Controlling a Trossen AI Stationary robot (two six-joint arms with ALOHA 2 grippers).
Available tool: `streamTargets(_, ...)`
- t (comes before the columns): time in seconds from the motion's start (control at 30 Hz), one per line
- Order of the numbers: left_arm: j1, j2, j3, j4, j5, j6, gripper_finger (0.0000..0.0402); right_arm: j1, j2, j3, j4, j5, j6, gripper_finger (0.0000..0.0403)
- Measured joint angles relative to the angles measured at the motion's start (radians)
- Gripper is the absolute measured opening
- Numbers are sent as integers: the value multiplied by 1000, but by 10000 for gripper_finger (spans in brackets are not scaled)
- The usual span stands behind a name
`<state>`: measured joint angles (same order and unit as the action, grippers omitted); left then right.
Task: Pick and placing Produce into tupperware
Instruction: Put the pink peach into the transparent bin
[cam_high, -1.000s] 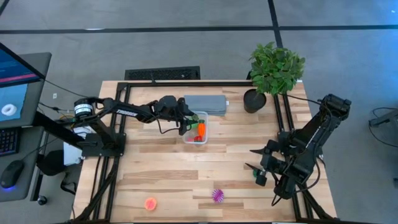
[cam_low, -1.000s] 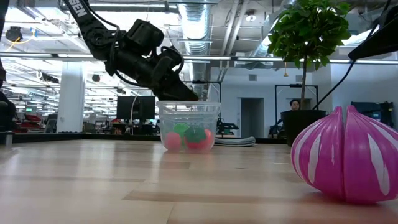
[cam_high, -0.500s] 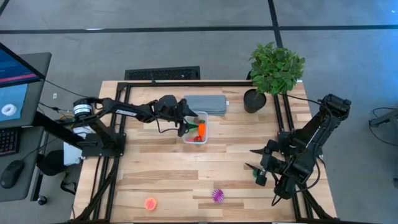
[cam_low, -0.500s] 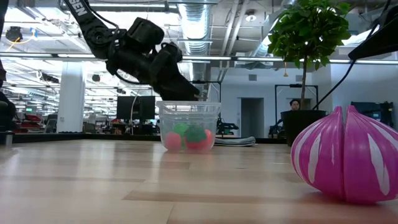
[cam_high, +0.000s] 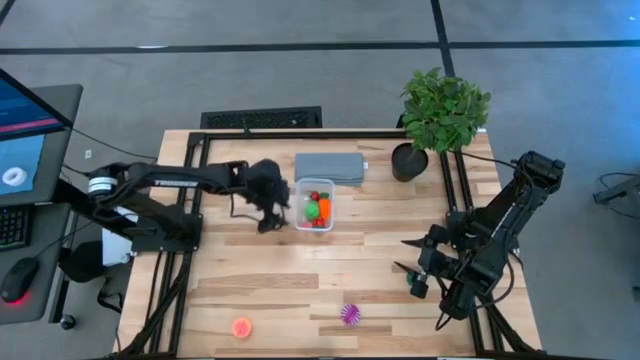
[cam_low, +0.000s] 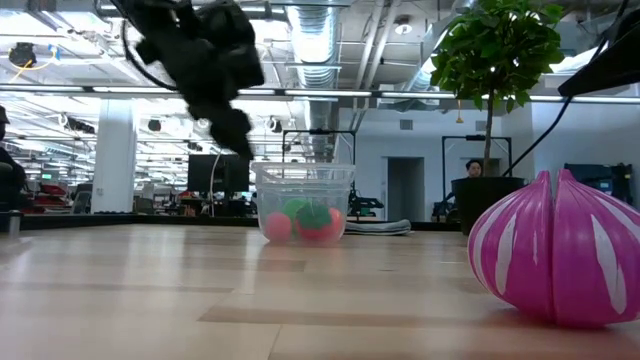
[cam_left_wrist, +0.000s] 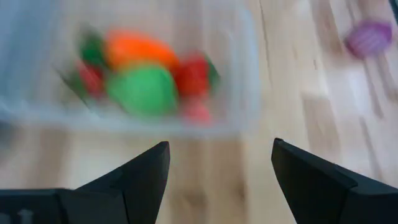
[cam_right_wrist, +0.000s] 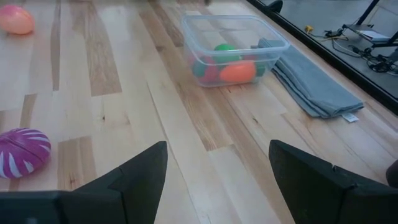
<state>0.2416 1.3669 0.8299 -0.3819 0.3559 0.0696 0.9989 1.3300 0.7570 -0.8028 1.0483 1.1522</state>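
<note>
Hovering my left gripper (cam_high: 268, 222) partly open and empty beside the clear tub (cam_high: 314, 204) of toy produce, I could clip its wall and tip it when swinging toward the purple ball (cam_high: 350, 314).

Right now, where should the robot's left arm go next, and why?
Probably toward the pink fruit at the near table edge. The left pincer is open and empty beside the tub, which already holds several pieces, while that fruit and the purple ball lie outside.
</note>
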Motion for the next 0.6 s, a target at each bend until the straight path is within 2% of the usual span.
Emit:
streamTargets(0.17,-141,-21,0,-182,-91,-105,270,0,0,0,0,0,0,306)
streamTargets(0.6,-454,-20,-1,-257,-301,-364,270,4,0,0,7,0,0,306)
